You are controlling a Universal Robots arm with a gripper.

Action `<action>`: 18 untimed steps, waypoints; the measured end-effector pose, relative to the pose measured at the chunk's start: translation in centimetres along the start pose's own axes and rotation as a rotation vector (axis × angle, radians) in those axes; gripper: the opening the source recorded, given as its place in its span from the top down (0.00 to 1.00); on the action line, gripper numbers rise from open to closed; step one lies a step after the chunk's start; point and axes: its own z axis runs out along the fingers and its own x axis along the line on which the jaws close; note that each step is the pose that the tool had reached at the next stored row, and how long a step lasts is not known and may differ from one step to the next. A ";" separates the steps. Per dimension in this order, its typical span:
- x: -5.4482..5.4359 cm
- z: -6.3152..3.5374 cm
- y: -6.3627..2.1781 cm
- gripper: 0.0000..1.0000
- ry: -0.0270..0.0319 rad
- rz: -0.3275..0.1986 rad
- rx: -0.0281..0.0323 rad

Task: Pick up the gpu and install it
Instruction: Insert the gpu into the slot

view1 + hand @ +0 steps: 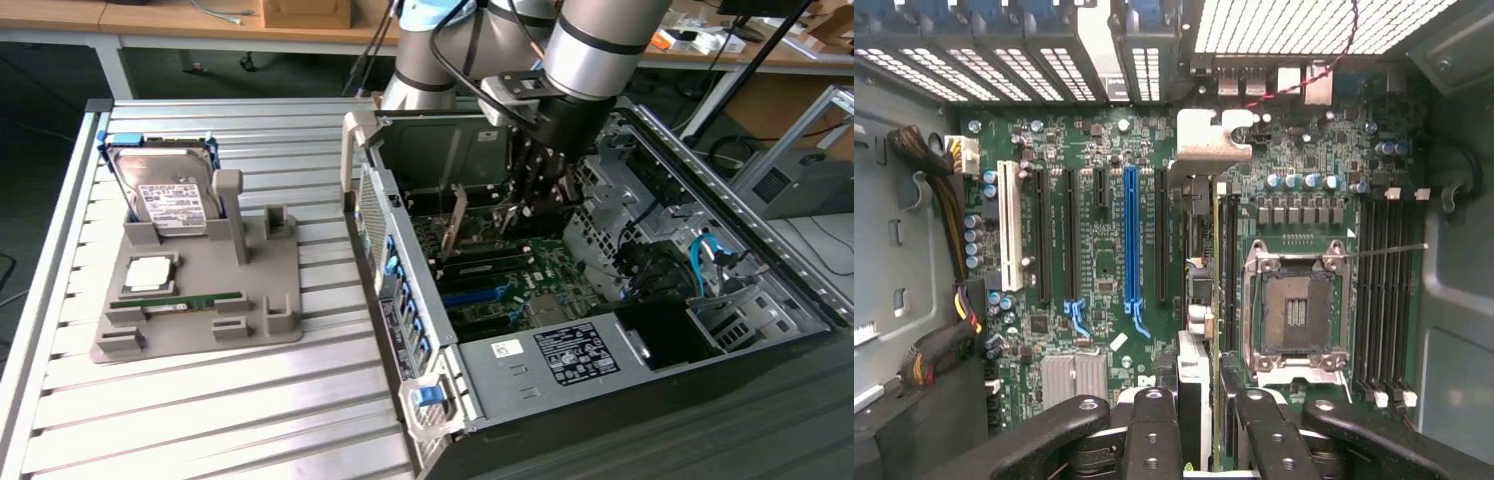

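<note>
The robot's gripper [531, 215] [1209, 400] is reaching down into the open computer case [790, 292]. Its two black fingers [1154, 430] are closed on the gpu [454, 232] [1199, 330], with one finger on each side of the thin card. The gpu stands up on its edge inside the case, just over the green board [523, 292]. In the exterior view its tan face shows at about 9 o'clock from the gripper, very near it. In the wrist view the card is seen from its thin edge. It sits between the long blue slot [1131, 240] and the square chip socket [1294, 300], and its shiny metal end piece [1209, 140] is at the far end. I cannot tell if the card is pushed into a slot. In the exterior view a grey tray [200, 325] lies on the ribbed table [200, 425] at 9 o'clock from the case. On the tray a silver hard drive [167, 195] stands up at the back, and a thin green memory stick [187, 300] lies flat near the front.
</note>
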 end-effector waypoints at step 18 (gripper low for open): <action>0.5 0.50 0.98 0.73 0.0049 0.025 0.0005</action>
